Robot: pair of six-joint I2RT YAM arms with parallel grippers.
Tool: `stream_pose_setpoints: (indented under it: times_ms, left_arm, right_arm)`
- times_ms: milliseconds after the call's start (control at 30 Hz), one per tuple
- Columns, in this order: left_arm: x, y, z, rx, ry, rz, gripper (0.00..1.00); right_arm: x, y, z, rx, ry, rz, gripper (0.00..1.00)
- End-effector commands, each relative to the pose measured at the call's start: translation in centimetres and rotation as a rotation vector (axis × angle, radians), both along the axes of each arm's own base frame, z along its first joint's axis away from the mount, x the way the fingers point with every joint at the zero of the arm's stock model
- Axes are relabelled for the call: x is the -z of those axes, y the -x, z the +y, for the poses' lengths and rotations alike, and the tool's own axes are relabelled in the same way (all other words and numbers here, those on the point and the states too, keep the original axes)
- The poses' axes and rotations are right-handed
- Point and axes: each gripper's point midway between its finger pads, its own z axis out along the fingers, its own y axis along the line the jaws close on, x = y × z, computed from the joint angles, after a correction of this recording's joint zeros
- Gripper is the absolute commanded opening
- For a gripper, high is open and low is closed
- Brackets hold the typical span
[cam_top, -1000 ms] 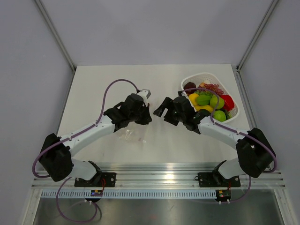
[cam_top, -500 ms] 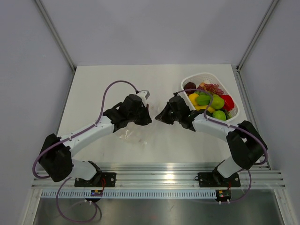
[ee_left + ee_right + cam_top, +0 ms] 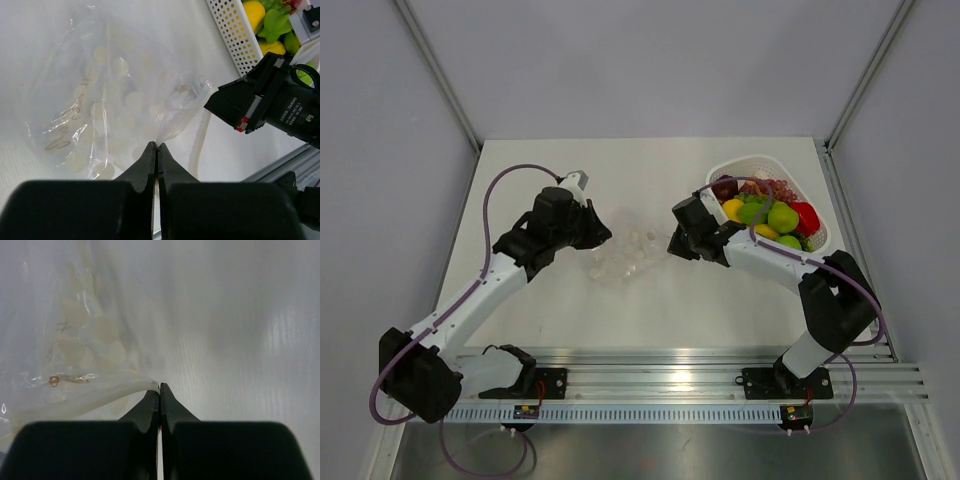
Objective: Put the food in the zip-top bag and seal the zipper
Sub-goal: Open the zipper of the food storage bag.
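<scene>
On the table (image 3: 550, 170) between the arms, zip-top bag (image 3: 620, 258) sits crumpled and unfilled, left gripper (image 3: 157, 146) and right gripper (image 3: 160, 386) each pinched shut on its film, food (image 3: 768, 215) heaped in white basket (image 3: 820, 240) alongside; uneven pulling risks film slipping out or tearing.

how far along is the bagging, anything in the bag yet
Barely started. Done: nothing bagged; the food all sits in the white basket. In hand: the left gripper and right gripper are each shut on an edge of the zip-top bag, which lies between them. Left: bagging every piece, then sealing.
</scene>
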Motion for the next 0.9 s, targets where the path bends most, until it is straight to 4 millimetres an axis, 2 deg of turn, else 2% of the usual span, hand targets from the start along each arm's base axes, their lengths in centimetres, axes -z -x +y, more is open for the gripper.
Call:
stream_pose_setpoints:
  times_ms: [0, 267, 300, 333, 367, 400, 467, 500, 567, 600, 667, 700, 733, 800, 867]
  left_arm:
    - [-0.9, 0.0, -0.6, -0.005, 0.059, -0.005, 0.0]
    - [-0.2, 0.4, -2.1, 0.032, 0.059, 0.009, 0.0]
    - [0.0, 0.4, -2.3, 0.026, 0.049, 0.013, 0.0]
    - [0.2, 0.4, -2.2, 0.01, 0.03, 0.016, 0.0]
    - [0.3, 0.6, -2.8, 0.022, 0.024, 0.023, 0.0]
    - [0.2, 0.6, -3.2, 0.02, 0.022, 0.027, 0.0]
    - [1.0, 0.4, -3.7, 0.012, 0.002, 0.047, 0.0]
    - [0.8, 0.1, -4.0, 0.0, 0.012, 0.045, 0.0]
    - [1.1, 0.0, -4.5, -0.005, 0.015, 0.054, 0.0]
    - [0.9, -0.3, -4.8, -0.014, 0.03, 0.051, 0.0]
    - [1.0, -0.5, -5.0, -0.022, 0.029, 0.055, 0.0]
    - [1.0, -0.5, -5.1, -0.023, 0.029, 0.056, 0.0]
    - [0.6, -0.7, -5.2, -0.026, 0.03, 0.05, 0.0]
    - [0.5, -0.8, -5.4, -0.02, 0.025, 0.052, 0.0]
    - [0.2, -1.1, -5.5, -0.035, 0.011, 0.044, 0.0]
  right_arm:
    - [0.7, -0.2, -0.9, 0.006, 0.074, 0.0, 0.0]
    - [-0.8, -0.4, -1.3, -0.009, 0.104, -0.024, 0.01]
    - [-1.5, -0.5, -1.2, -0.013, 0.095, -0.034, 0.03]
    - [-2.4, -0.5, -0.8, -0.03, 0.073, -0.053, 0.11]
    - [-3.1, -0.5, -0.5, -0.043, 0.054, -0.068, 0.37]
    - [-4.8, -0.4, -0.4, -0.052, 0.025, -0.102, 0.52]
    - [-6.4, -0.6, -1.0, -0.049, 0.046, -0.14, 0.64]
    - [-7.6, -0.5, -1.4, -0.048, 0.049, -0.161, 0.66]
    - [-9.0, -0.3, -2.5, -0.055, 0.101, -0.181, 0.68]
    - [-10.5, 0.0, -3.0, -0.061, 0.097, -0.214, 0.73]
    - [-11.5, 0.7, -4.6, -0.057, 0.143, -0.24, 0.77]
    - [-13.2, 1.0, -6.1, -0.014, 0.16, -0.291, 0.83]
    - [-13.3, 1.3, -7.4, -0.006, 0.208, -0.3, 0.87]
    - [-14.9, 1.6, -10.1, 0.049, 0.275, -0.356, 0.91]
    - [-14.5, 1.4, -13.9, 0.115, 0.364, -0.326, 0.96]
